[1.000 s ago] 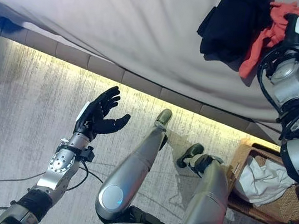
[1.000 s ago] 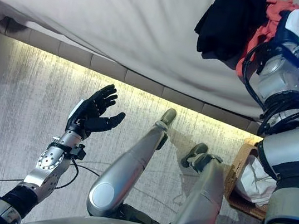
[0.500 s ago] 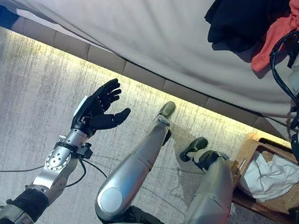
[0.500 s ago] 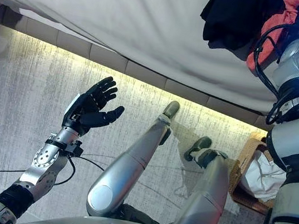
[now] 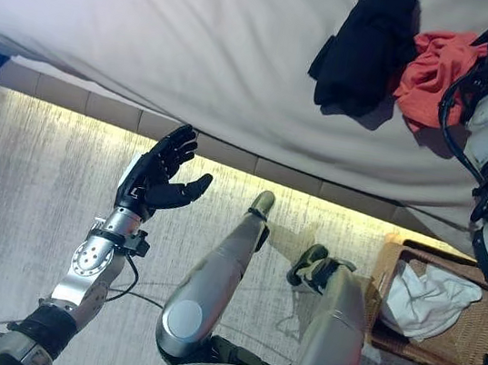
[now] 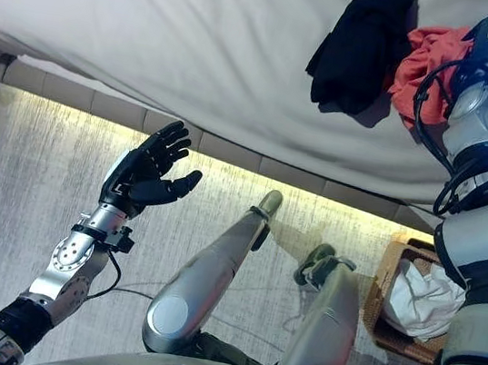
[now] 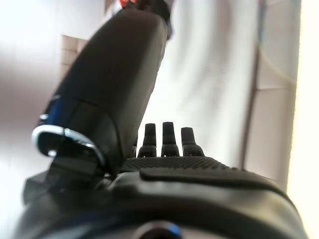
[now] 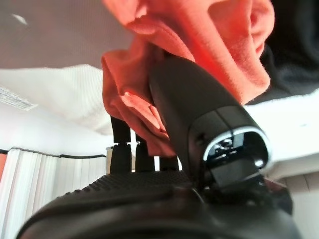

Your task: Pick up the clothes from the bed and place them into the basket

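Up on the bed [image 5: 201, 38], the right hand [image 8: 199, 99] pinches the orange garment [image 5: 430, 73]; left hand [image 5: 157, 179] hovers, fingers spread

You've got a grey-beige bed [image 5: 201, 38] sheet, plain, no pattern. At 1 o'clock on it: a black garment [image 5: 361, 44], and just beside it at 2 o'clock an orange-red garment [image 5: 430, 73]. At 4 o'clock a tan woven basket [image 5: 469, 335] with white cloth [image 5: 424, 297] in it. Floor [image 5: 21, 195] is pale grey, finely streaked, with a yellow glow strip along the bed edge. Your left hand [image 5: 153, 178] is black; right hand [image 8: 199, 104] black too.
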Controlling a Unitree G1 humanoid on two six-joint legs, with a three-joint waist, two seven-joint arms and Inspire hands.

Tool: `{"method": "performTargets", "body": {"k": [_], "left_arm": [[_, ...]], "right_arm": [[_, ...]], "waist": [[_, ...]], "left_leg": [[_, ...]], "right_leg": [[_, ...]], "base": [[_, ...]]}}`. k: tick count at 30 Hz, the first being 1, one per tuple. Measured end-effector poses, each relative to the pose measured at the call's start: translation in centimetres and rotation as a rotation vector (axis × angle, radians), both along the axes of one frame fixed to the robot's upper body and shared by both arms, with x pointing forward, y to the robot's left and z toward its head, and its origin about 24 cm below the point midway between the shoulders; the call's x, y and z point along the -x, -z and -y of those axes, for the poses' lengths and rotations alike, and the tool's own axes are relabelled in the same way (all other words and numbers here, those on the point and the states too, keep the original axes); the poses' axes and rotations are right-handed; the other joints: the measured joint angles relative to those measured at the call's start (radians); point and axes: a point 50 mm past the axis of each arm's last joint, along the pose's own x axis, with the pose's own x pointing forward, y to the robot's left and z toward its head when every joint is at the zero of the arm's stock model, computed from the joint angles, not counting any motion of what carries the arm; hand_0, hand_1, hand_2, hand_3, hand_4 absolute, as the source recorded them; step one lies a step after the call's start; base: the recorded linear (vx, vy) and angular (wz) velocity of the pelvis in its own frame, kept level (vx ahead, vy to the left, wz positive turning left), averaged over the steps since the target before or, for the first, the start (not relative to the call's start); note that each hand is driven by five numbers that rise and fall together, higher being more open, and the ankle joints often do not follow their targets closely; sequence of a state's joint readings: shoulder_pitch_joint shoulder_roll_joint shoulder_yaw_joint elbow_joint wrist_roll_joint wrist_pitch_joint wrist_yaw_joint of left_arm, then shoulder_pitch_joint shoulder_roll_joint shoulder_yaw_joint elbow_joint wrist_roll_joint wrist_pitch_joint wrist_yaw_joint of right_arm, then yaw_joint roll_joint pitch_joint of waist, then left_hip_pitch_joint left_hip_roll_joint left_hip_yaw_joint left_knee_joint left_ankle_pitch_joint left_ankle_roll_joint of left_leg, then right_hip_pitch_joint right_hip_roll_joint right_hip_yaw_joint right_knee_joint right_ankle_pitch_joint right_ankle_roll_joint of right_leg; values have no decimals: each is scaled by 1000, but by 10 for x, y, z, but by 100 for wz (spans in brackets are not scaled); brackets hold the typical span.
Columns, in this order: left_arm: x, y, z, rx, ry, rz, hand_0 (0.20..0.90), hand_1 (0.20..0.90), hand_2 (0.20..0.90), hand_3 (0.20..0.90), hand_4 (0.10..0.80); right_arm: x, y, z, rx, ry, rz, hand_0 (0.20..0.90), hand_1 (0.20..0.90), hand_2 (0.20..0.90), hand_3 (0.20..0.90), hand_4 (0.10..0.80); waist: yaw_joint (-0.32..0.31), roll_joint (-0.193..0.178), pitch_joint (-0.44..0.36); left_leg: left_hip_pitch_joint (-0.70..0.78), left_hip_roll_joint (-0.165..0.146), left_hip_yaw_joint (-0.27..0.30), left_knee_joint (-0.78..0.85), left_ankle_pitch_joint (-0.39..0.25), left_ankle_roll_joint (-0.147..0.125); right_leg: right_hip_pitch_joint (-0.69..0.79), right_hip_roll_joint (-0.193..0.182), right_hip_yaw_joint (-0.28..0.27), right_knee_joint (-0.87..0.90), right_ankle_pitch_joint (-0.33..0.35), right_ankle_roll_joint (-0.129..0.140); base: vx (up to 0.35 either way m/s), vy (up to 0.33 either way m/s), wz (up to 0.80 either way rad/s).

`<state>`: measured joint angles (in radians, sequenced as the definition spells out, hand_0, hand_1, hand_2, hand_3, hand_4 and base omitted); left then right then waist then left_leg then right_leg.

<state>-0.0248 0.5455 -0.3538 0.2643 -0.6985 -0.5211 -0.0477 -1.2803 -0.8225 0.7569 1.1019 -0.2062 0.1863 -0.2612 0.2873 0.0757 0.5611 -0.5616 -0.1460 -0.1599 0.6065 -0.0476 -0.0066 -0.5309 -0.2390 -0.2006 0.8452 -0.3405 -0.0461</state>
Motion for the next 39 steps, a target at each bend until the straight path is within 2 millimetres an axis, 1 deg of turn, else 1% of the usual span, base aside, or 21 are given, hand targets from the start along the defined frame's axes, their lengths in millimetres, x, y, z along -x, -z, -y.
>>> {"method": "performTargets", "body": {"k": [2, 3, 6, 7, 8, 9, 11, 13, 15, 16, 18, 19, 21, 23, 24, 27, 30, 32, 34, 37, 39], "left_arm": [[-1, -1, 0, 18, -9, 3, 900, 900, 900, 900, 800], [-1, 0, 0, 26, -12, 2, 900, 900, 900, 900, 800], [-3, -1, 3, 36, -9, 1, 900, 900, 900, 900, 800], [-4, 0, 3, 32, -12, -6, 900, 900, 900, 900, 800], [-4, 0, 2, 32, -21, -14, 900, 900, 900, 900, 800], [-5, 1, 0, 31, -33, -24, 900, 900, 900, 900, 800], [-6, 0, -5, 37, -66, -22, 900, 900, 900, 900, 800], [-9, -2, -8, 37, -91, -22, 900, 900, 900, 900, 800], [-11, 0, -8, 35, -100, -39, 900, 900, 900, 900, 800], [-12, 1, -7, 41, -103, -44, 900, 900, 900, 900, 800], [-14, 6, -5, 50, -110, -67, 900, 900, 900, 900, 800], [-13, 10, -5, 52, -124, -87, 900, 900, 900, 900, 800], [-13, 16, -7, 50, -139, -110, 900, 900, 900, 900, 800], [-13, 20, -8, 59, -151, -134, 900, 900, 900, 900, 800], [-13, 20, -8, 69, -159, -136, 900, 900, 900, 900, 800], [-14, 24, -9, 71, -180, -158, 900, 900, 900, 900, 800], [-16, 29, -9, 69, -202, -183, 900, 900, 900, 900, 800], [-15, 34, -7, 80, -209, -208, 900, 900, 900, 900, 800], [-15, 37, -3, 93, -205, -224, 900, 900, 900, 900, 800], [-15, 42, 3, 107, -202, -239, 900, 900, 900, 900, 800], [-15, 43, 7, 107, -188, -245, 900, 900, 900, 900, 800]], "right_arm": [[1, -1, -2, 11, -32, 9, 300, 300, 300, 200, 100], [3, -5, -3, 31, -67, 34, 300, 300, 300, 200, 100], [10, -19, -1, 49, -103, 90, 300, 300, 300, 200, 100], [14, -24, -1, 44, -123, 123, 300, 300, 300, 200, 100], [16, -25, -1, 27, -146, 145, 300, 300, 300, 200, 100], [19, -25, -1, 12, -171, 161, 300, 300, 300, 200, 100], [23, -19, 0, -22, -198, 183, 300, 300, 300, 200, 100], [28, -8, 5, -40, -210, 178, 300, 300, 300, 200, 100], [36, 1, 11, -52, -220, 179, 300, 300, 300, 200, 100], [40, 4, 15, -57, -221, 181, 300, 300, 300, 200, 100], [49, 12, 23, -78, -222, 190, 300, 300, 300, 200, 100], [54, 20, 26, -83, -223, 183, 300, 300, 300, 200, 100], [57, 29, 30, -78, -212, 154, 300, 300, 300, 200, 100], [66, 48, 39, -87, -188, 109, 300, 300, 300, 200, 100], [73, 60, 45, -98, -171, 82, 300, 300, 300, 200, 100], [83, 82, 54, -114, -138, 15, 300, 300, 300, 200, 100], [91, 95, 60, -139, -111, -14, 300, 300, 300, 200, 100], [94, 103, 61, -197, -101, -6, 300, 300, 300, 200, 100], [98, 117, 61, -296, -87, 9, 300, 300, 300, 200, 100], [106, 145, 55, -419, -74, -1, 300, 300, 300, 200, 100], [113, 168, 52, -472, -50, -53, 300, 300, 300, 200, 100]], "waist": [[-6, 0, 0], [-17, -4, -1], [-38, -13, -4], [-52, -23, -6], [-58, -33, -6], [-69, -44, -11], [-91, -82, -33], [-118, -119, -64], [-157, -137, -92], [-173, -141, -104], [-198, -141, -127], [-219, -139, -152], [-254, -139, -185], [-279, -138, -214], [-297, -137, -233], [-329, -135, -268], [-365, -129, -277], [-383, -129, -277], [-395, -129, -277], [-410, -129, -277], [-416, -129, -277]], "left_leg": [[43, 13, 7, -38, 0, 0], [92, 26, 16, -87, 11, 10], [172, 46, 34, -171, 38, 12], [215, 56, 45, -217, 47, 12], [257, 64, 54, -257, 53, 12], [301, 71, 64, -299, 62, 14], [363, 80, 85, -358, 74, 17], [419, 95, 101, -415, 87, 7], [468, 103, 111, -460, 91, 5], [492, 106, 121, -481, 91, 5], [536, 111, 145, -519, 92, 5], [563, 112, 161, -549, 92, 6], [582, 112, 179, -573, 92, 6], [628, 112, 204, -613, 92, 6], [649, 111, 212, -634, 92, 6], [680, 113, 243, -677, 92, 6], [693, 117, 260, -694, 92, 6], [699, 121, 274, -694, 92, 6], [705, 127, 286, -694, 92, 6], [712, 138, 304, -694, 92, 6], [716, 146, 307, -694, 92, 6]], "right_leg": [[38, 10, 1, -42, -1, 6], [83, 20, -3, -95, 11, 20], [150, 41, 9, -184, 61, 30], [186, 51, 23, -232, 87, 36], [219, 62, 30, -270, 95, 36], [260, 70, 30, -309, 110, 50], [307, 79, 43, -365, 136, 65], [358, 96, 54, -434, 171, 77], [414, 110, 61, -504, 191, 86], [436, 117, 77, -538, 206, 91], [481, 126, 100, -606, 234, 101], [513, 130, 113, -658, 249, 109], [540, 131, 125, -713, 271, 114], [593, 135, 150, -798, 307, 120], [615, 137, 163, -837, 321, 122], [642, 141, 191, -901, 348, 126], [653, 146, 215, -933, 365, 124], [652, 149, 225, -935, 365, 124], [652, 156, 244, -935, 365, 124], [652, 168, 261, -935, 365, 124], [653, 176, 271, -935, 365, 124]], "base": [[44, 2, -29], [43, 4, -31], [64, 16, -27], [144, 32, -35], [134, 18, -39], [87, 1, -39], [81, 12, -33], [57, 37, -32], [65, 52, -28], [79, 46, -34], [59, 30, -46], [35, 14, -44], [14, 4, -34], [4, 3, -42], [-14, 1, -39], [-38, -1, -33], [-33, 6, -24], [3, 1, -23], [5, -12, -20], [10, -26, -18], [22, -35, -11]]}}
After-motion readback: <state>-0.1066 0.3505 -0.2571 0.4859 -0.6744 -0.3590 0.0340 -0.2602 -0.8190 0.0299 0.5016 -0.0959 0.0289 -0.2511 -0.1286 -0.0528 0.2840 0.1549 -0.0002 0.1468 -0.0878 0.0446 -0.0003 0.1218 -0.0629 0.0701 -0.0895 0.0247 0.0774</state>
